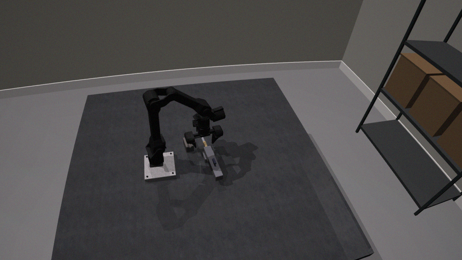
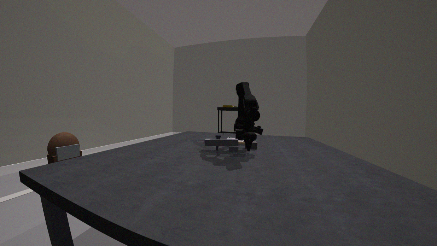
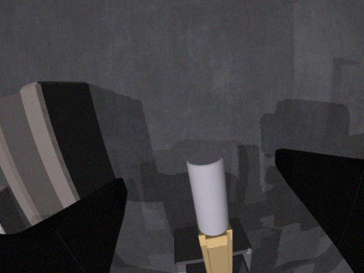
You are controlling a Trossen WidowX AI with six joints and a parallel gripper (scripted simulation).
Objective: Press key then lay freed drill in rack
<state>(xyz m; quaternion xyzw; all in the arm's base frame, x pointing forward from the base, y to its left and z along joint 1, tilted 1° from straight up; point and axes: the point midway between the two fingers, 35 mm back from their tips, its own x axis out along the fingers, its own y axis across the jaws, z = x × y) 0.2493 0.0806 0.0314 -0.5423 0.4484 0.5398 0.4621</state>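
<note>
A black robot arm [image 1: 154, 124], mounted on a pale base plate [image 1: 168, 172], reaches right across the dark table [image 1: 252, 206], its gripper [image 1: 204, 145] open above the near-pointing grey bar [image 1: 210, 156]; boxes [image 1: 434, 100] occupy the shelf rack [image 1: 370, 108] at far right.

The claw [image 1: 204, 144] [image 2: 248, 150] [image 3: 201, 172] is above the desk [image 1: 129, 226] [image 2: 275, 189] [image 3: 196, 59]. In the wrist view, the drill [image 1: 205, 142] [image 2: 241, 141] [image 3: 209, 196] projects between its fingers and the rack [image 1: 188, 145] [image 2: 254, 145] [image 3: 29, 153] lies left of it. In the top view, the block [image 1: 217, 171] [image 2: 218, 142] lies before the claw, the key [image 1: 213, 162] [image 2: 217, 137] on it; the base plate [image 1: 168, 171] is left, the shelf [image 1: 370, 106] well right, boxes [image 1: 434, 103] in it.
</note>
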